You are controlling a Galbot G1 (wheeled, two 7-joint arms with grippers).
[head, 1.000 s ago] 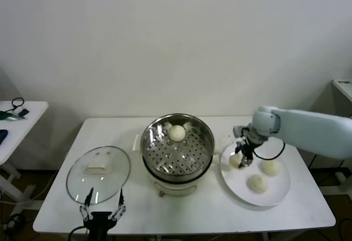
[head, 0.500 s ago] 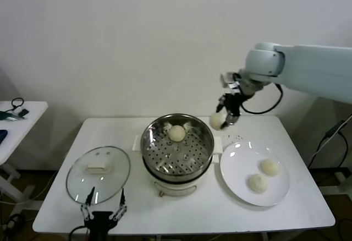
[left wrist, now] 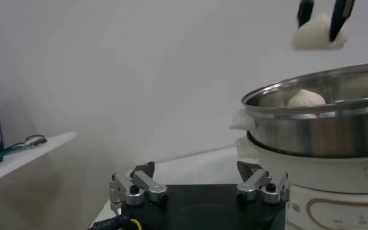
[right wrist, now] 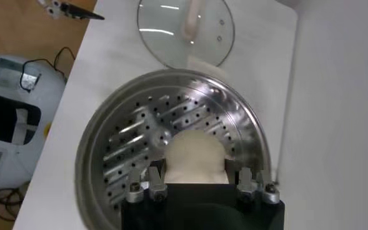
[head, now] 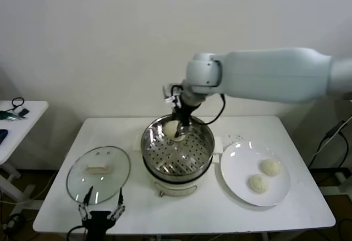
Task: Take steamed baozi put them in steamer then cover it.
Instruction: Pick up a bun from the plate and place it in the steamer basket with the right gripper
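Note:
My right gripper is shut on a cream-white baozi and holds it above the back part of the steel steamer. The right wrist view shows this baozi between the fingers over the perforated bottom. In the left wrist view the held baozi hangs above the steamer rim, and another baozi lies inside. Two baozi lie on the white plate. The glass cover lies flat on the table left of the steamer. My left gripper is open and empty at the table's front edge.
The steamer sits on a cream-white pot base at the table's middle. A small side table with dark items stands at the far left. The wall is close behind the table.
My right gripper has carried the baozi from above the plate's far side leftwards to above the steamer. The left arm has not moved.

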